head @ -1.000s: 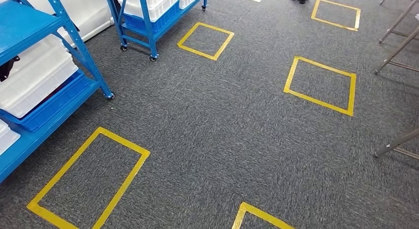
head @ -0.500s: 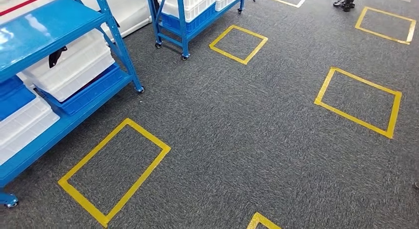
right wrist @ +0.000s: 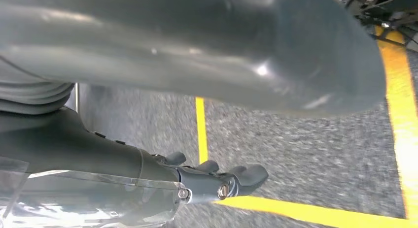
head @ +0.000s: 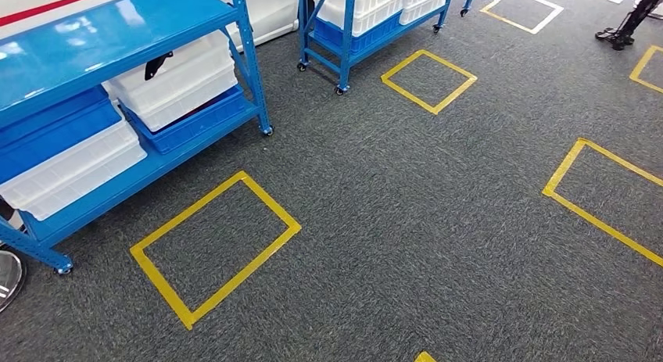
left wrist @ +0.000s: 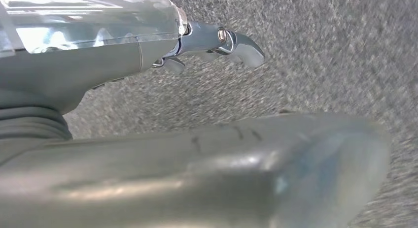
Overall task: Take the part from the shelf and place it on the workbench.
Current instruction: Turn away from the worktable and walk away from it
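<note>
A blue metal shelf (head: 94, 49) stands at the left of the head view, with white and blue bins on its lower levels. A black part (head: 159, 63) sticks out of the upper white bin (head: 176, 84). My left hand (left wrist: 98, 65) hangs over grey carpet, its fingers (left wrist: 236, 41) held apart from the thick thumb, with nothing in it. My right hand (right wrist: 123, 164) also hangs above the carpet, fingers (right wrist: 246, 176) apart from the thumb and nothing held.
A second blue wheeled shelf (head: 344, 34) with white bins stands further back. Yellow tape rectangles (head: 215, 249) mark the grey carpet. A black machine's foot is at the far right. A round metal base (head: 6, 280) pokes in at the left edge.
The whole picture has shifted right: the camera has turned left, bringing more of the near shelf and its bins into view.
</note>
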`<state>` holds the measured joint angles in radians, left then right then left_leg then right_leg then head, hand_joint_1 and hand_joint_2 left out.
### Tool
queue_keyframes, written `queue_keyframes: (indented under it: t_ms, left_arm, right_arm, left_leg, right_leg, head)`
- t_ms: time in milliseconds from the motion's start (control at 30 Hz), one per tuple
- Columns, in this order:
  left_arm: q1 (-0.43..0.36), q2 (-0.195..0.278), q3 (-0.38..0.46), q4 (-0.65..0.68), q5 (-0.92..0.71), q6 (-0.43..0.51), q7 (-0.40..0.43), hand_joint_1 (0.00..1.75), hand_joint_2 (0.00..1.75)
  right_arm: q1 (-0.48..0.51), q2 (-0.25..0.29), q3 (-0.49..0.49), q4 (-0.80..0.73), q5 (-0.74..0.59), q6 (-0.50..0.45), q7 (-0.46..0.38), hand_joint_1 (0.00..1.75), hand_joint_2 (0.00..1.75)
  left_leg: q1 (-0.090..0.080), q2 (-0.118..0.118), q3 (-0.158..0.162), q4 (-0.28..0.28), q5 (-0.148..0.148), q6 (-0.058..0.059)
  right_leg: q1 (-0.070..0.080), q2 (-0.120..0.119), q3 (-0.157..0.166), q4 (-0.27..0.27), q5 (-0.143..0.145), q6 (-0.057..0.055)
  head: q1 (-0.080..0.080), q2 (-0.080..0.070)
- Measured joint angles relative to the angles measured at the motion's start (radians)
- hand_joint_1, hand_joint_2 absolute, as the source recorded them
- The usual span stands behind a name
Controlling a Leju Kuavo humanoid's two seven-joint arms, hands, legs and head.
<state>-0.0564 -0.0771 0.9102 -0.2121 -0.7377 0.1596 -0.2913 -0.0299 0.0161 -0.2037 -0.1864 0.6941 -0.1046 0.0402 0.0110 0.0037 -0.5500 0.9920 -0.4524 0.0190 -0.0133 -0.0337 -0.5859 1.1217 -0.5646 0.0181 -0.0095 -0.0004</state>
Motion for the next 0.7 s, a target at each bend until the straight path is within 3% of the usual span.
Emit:
queue_keyframes:
  t_ms: [67,100,133,200,267,300,367,433,500,567,600,633,667,700]
  left_arm:
    - [-0.001,0.000,-0.001,0.000,-0.001,-0.005,-0.020,0.00,0.00]
    - [-0.001,-0.001,-0.001,0.000,0.000,-0.010,-0.032,0.00,0.00]
    - [0.000,-0.001,-0.002,0.000,0.002,-0.015,-0.042,0.00,0.00]
    - [0.003,-0.004,-0.001,0.000,0.006,-0.023,-0.056,0.00,0.00]
    - [0.006,-0.007,-0.001,0.000,0.007,-0.028,-0.063,0.00,0.00]
    - [0.007,-0.008,-0.001,0.000,0.007,-0.030,-0.065,0.00,0.00]
    - [0.008,-0.008,-0.001,0.000,0.007,-0.031,-0.067,0.00,0.00]
    - [0.009,-0.009,-0.002,0.000,0.007,-0.031,-0.070,0.00,0.00]
    - [0.008,-0.010,-0.002,0.000,0.007,-0.032,-0.073,0.00,0.00]
    - [0.009,-0.010,-0.002,0.000,0.007,-0.033,-0.076,0.00,0.00]
    - [0.011,-0.010,-0.002,0.000,0.007,-0.033,-0.076,0.00,0.00]
    - [0.013,-0.010,-0.002,0.000,0.007,-0.033,-0.076,0.00,0.00]
    - [0.016,-0.010,-0.002,0.000,0.007,-0.033,-0.076,0.00,0.00]
    - [0.018,-0.010,-0.002,0.000,0.007,-0.033,-0.076,0.00,0.00]
  right_arm:
    - [0.004,0.000,-0.002,0.001,-0.002,0.000,0.001,0.00,0.00]
    - [0.006,0.000,-0.003,0.001,-0.005,-0.001,0.001,0.00,0.00]
    - [0.008,0.000,-0.005,0.002,-0.010,-0.004,0.001,0.00,0.00]
    - [0.009,0.000,-0.014,0.002,-0.023,-0.014,0.002,0.00,0.00]
    - [0.008,0.000,-0.025,0.002,-0.033,-0.022,0.004,0.00,0.00]
    - [0.007,0.000,-0.029,0.002,-0.034,-0.024,0.005,0.00,0.00]
    - [0.005,0.000,-0.034,0.002,-0.034,-0.024,0.006,0.00,0.00]
    - [0.006,0.001,-0.039,0.002,-0.034,-0.023,0.006,0.00,0.00]
    - [0.011,0.002,-0.042,0.003,-0.034,-0.022,0.006,0.00,0.00]
    - [0.015,0.002,-0.044,0.003,-0.035,-0.021,0.006,0.00,0.00]
    - [0.017,0.002,-0.045,0.003,-0.035,-0.021,0.006,0.00,0.00]
    - [0.018,0.002,-0.046,0.003,-0.035,-0.021,0.006,0.00,0.00]
    - [0.019,0.002,-0.046,0.003,-0.035,-0.021,0.006,0.00,0.00]
    - [0.019,0.002,-0.047,0.003,-0.035,-0.021,0.006,0.00,0.00]
  left_leg:
    - [-0.001,-0.021,-0.006,0.001,0.004,0.004]
    - [-0.001,-0.032,-0.008,0.001,0.005,0.004]
    - [-0.001,-0.042,-0.009,0.002,0.005,0.004]
    - [-0.001,-0.058,-0.006,0.003,0.001,0.001]
    - [-0.004,-0.068,-0.004,0.005,-0.005,-0.008]
    - [-0.005,-0.071,-0.005,0.006,-0.008,-0.013]
    - [-0.006,-0.074,-0.004,0.005,-0.016,-0.026]
    - [-0.005,-0.060,-0.004,0.021,-0.027,-0.037]
    - [-0.004,-0.031,-0.044,0.109,-0.064,-0.045]
    - [-0.002,-0.016,-0.131,0.254,-0.113,-0.051]
    - [-0.002,-0.014,-0.171,0.309,-0.119,-0.053]
    - [-0.001,-0.013,-0.195,0.329,-0.105,-0.053]
    - [-0.001,-0.012,-0.199,0.304,-0.068,-0.050]
    - [-0.002,-0.010,-0.185,0.243,-0.016,-0.046]
  right_leg:
    - [-0.001,0.026,-0.060,0.130,-0.062,0.005]
    - [-0.001,0.028,-0.078,0.168,-0.070,0.006]
    - [-0.001,0.029,-0.079,0.168,-0.056,0.005]
    - [-0.001,0.033,-0.026,0.059,0.015,-0.001]
    - [0.002,0.044,0.033,-0.069,0.061,-0.010]
    - [0.004,0.048,0.048,-0.101,0.066,-0.015]
    - [0.009,0.047,0.053,-0.112,0.059,-0.025]
    - [0.006,0.042,0.065,-0.118,0.055,-0.039]
    - [0.004,0.034,0.082,-0.124,0.047,-0.053]
    - [0.008,0.027,0.098,-0.124,0.031,-0.059]
    - [0.009,0.024,0.109,-0.124,0.021,-0.059]
    - [0.011,0.021,0.121,-0.124,0.011,-0.058]
    - [0.012,0.019,0.137,-0.124,-0.002,-0.057]
    - [0.013,0.018,0.155,-0.125,-0.015,-0.056]
  head:
    - [0.000,0.000]
    - [0.000,0.000]
    - [0.000,0.000]
    - [0.000,0.000]
    - [0.000,0.000]
    - [0.000,0.000]
    - [0.000,0.000]
    - [0.000,0.000]
    - [0.000,0.000]
    - [0.000,0.000]
    - [0.000,0.000]
    - [0.000,0.000]
    - [0.000,0.000]
    - [0.000,0.000]
